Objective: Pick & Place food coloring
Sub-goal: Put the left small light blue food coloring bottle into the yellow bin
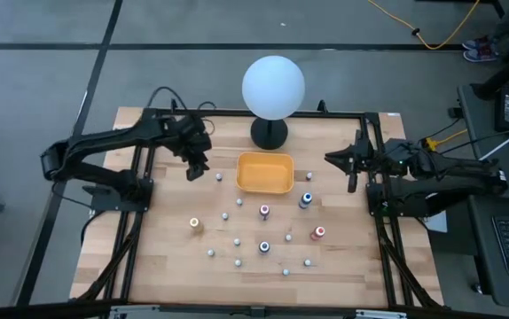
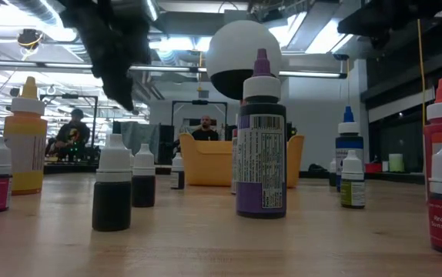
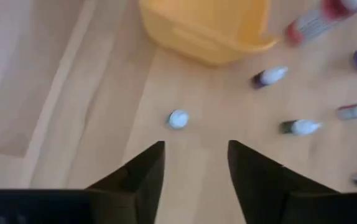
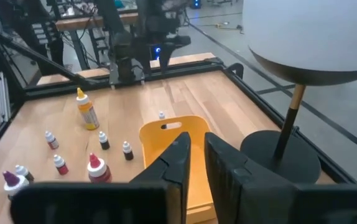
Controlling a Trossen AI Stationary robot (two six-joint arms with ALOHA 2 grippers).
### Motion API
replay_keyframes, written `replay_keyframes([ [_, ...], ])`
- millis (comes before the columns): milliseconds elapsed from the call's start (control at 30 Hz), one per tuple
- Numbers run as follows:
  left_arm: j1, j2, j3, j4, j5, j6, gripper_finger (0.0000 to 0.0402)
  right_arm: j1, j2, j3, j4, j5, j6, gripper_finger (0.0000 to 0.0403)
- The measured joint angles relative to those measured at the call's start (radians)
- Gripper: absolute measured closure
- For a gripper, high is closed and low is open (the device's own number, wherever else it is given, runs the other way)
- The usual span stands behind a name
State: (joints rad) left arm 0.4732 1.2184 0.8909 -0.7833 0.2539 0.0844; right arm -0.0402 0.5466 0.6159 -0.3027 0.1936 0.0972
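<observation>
Several tiny food coloring bottles stand upright on their bases across the wooden table (image 1: 166, 257): an orange-topped one (image 1: 196, 223), a pink one (image 1: 264, 211), a blue one (image 1: 307, 199), a red one (image 1: 318, 233) and small white-capped ones. My left gripper (image 3: 195, 155) is open, slanting down above the table left of the yellow tray (image 1: 265, 173). One small white-capped bottle (image 3: 178, 119) stands just ahead of its fingertips, untouched. My right gripper (image 4: 196, 152) is slightly open and raised at the tray's right, pointing over it; nothing is between its fingers.
A white globe (image 1: 273, 86) on a black base stands behind the tray at the far edge. Black frame rails (image 1: 139, 213) run along the table's left and right sides. The low view shows a purple-topped bottle (image 2: 261, 146) close by and people (image 2: 204, 129) in the room beyond.
</observation>
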Motion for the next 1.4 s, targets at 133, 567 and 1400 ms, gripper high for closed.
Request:
replay_keyframes([
  [133, -0.016, 0.076, 0.0, 0.005, -0.065, 0.034, 0.0201, 0.0, 0.001, 0.0, -0.001, 0.0, -0.001, 0.0351],
  [567, -0.107, 0.276, 0.0, 0.161, -0.111, 0.031, 0.0217, 0.0, 0.0, 0.0, -0.008, -0.003, -0.08, 0.0351],
  [1400, -0.144, 0.385, -0.001, 0.212, -0.122, 0.024, 0.0313, 0.0, 0.0, 0.0, -0.01, -0.003, -0.074, 0.0351],
])
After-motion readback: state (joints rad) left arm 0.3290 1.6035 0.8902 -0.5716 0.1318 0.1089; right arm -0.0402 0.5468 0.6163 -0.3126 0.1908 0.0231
